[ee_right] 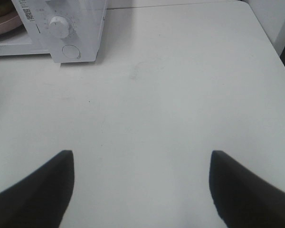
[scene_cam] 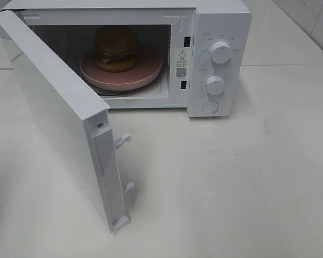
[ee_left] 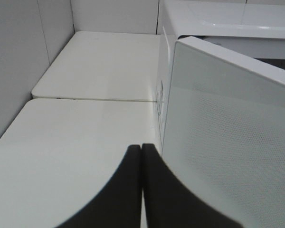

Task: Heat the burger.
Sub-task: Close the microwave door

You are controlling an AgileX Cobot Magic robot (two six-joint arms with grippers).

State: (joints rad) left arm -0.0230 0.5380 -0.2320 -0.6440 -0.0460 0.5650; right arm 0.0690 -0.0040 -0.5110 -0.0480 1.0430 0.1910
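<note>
White desk point(scene_cam: 247, 188). Burger point(scene_cam: 116, 48) on pink plate point(scene_cam: 151, 72) inside microwave point(scene_cam: 226, 21), door point(scene_cam: 54, 118) open at frame left. Left jaws clenched, empty, beside door's outer face; right jaws released, farther.

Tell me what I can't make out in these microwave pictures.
Exterior high: markings around the knobs and the warning sticker are too small to read.
Left wrist: the open door blocks the burger.
Right wrist: the edge cuts off the microwave; the pink plate barely shows.
</note>
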